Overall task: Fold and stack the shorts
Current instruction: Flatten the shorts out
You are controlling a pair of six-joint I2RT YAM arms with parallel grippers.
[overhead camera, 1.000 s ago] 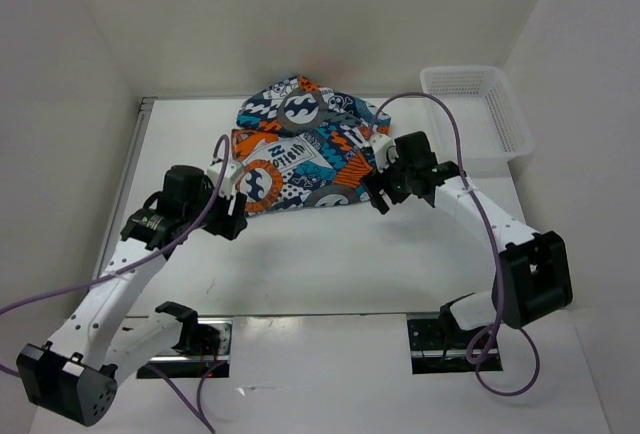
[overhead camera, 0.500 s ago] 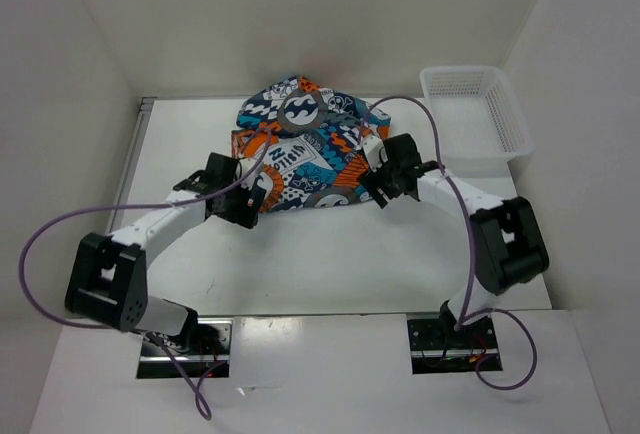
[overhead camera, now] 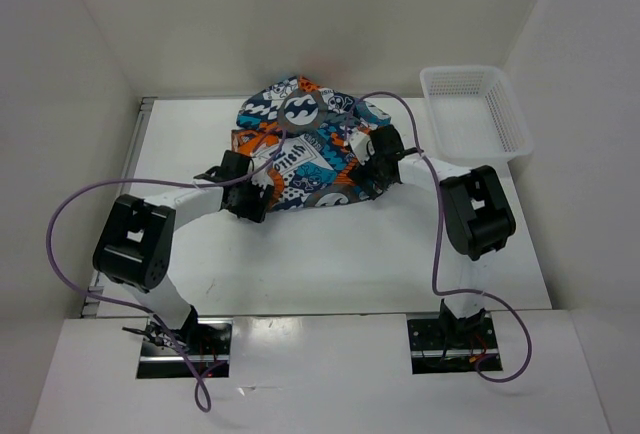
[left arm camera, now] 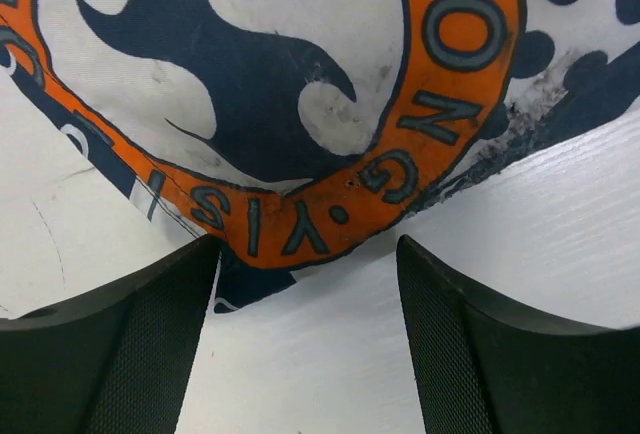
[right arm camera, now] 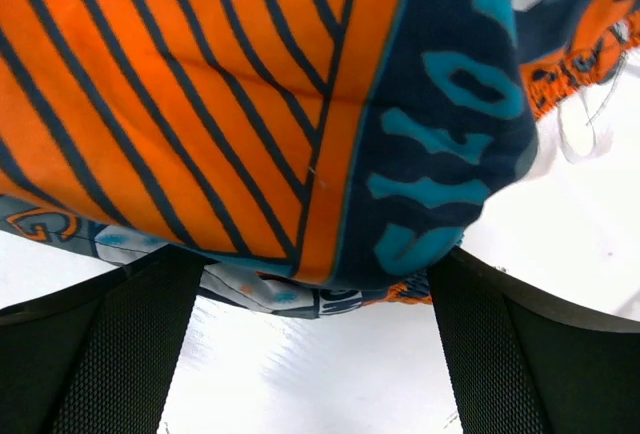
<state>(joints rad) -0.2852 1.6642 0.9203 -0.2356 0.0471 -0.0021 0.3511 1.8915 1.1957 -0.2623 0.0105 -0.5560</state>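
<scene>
Top external view shows the shorts (overhead camera: 300,149) heaped on the table (overhead camera: 350,254), left gripper (overhead camera: 248,192) at their left edge, right gripper (overhead camera: 378,166) at their right edge; left wrist view, then right wrist view, show open jaws at the hem, so push deeper before pinching.

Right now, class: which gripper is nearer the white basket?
Right. The right gripper is at the shorts' right edge, left of the basket; the left gripper is at the shorts' left edge, farther away.
</scene>
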